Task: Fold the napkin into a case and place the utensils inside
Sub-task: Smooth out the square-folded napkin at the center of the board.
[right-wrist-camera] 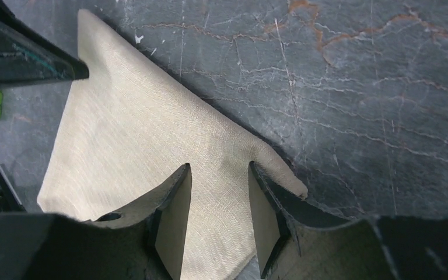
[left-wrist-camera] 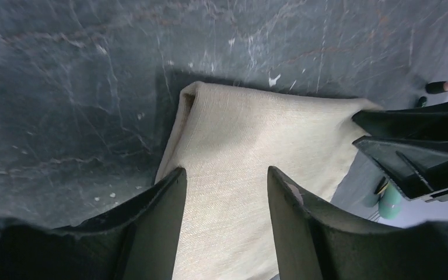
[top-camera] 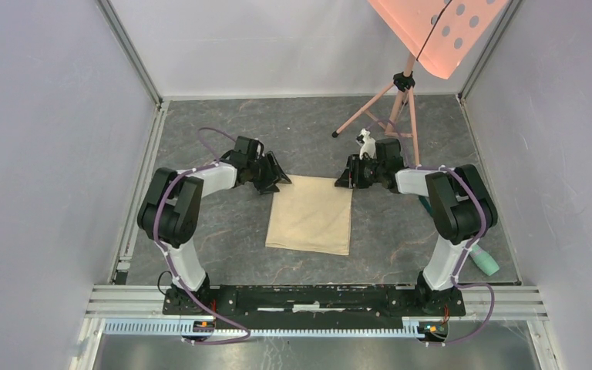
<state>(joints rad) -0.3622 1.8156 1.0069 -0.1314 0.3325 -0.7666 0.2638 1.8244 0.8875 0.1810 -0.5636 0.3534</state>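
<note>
napkin [top-camera: 311, 214]: beige cloth lying flat in the middle of the top view, looks like a tidy upright rectangle, slightly wider at the bottom. On the left wrist cam its far-left corner has a doubled-over edge, so it's more than one layer there.
left pincer [left-wrist-camera: 226, 175]: sitting at the napkin's upper left corner in the top view. Fingers are spread wide with cloth showing in the gap, nothing pinched.
right pincer [right-wrist-camera: 219, 169]: mirror deal at the upper right corner. Fingers are parted over the corner with a narrower gap than the left one, not clamped on anything.
worktop [top-camera: 223, 231]: dark grey marbled surface with pale and rusty veins.
tripod [top-camera: 401, 108]: pink legs in the upper right of the top view, behind the right arm.
mint-green cylinder [top-camera: 484, 263]: lower right, lying beside the right arm's base, well apart from the napkin.
</note>
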